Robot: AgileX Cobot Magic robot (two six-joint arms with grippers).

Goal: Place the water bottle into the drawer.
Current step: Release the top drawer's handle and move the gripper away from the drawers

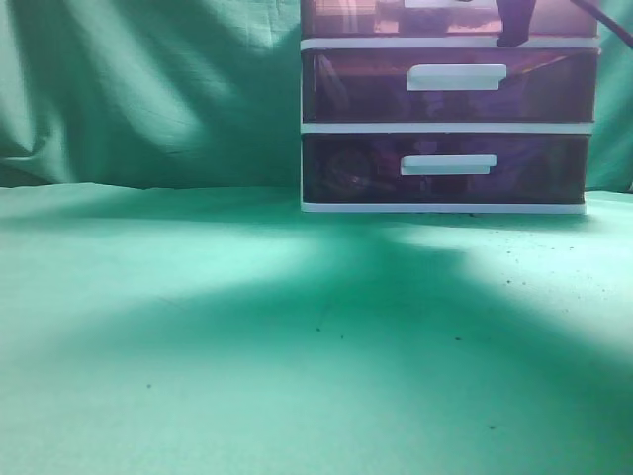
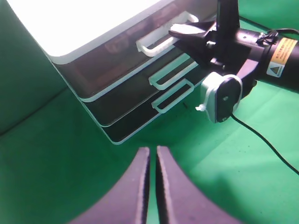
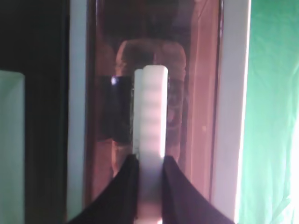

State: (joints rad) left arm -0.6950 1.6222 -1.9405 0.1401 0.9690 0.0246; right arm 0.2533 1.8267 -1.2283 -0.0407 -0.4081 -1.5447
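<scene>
The drawer (image 1: 356, 18) is the top one of the white-framed unit, cut off by the top edge of the exterior view. It also shows in the left wrist view (image 2: 107, 60), where its front looks about flush with the frame. My right gripper (image 3: 150, 161) is shut on its white bar handle (image 3: 150, 116), as the left wrist view (image 2: 184, 35) and the exterior view (image 1: 514, 30) also show. A bottle-like shape (image 3: 176, 93) with a dark band shows dimly through the translucent front; I take it for the water bottle. My left gripper (image 2: 153, 156) is shut and empty, above the green cloth.
Two alike drawers (image 1: 450, 87) (image 1: 445, 166) sit below the top one. The unit stands at the back right of a green cloth-covered table (image 1: 247, 336). A green cloth backdrop (image 1: 148, 79) hangs behind. A black cable (image 2: 266, 144) trails from the right arm.
</scene>
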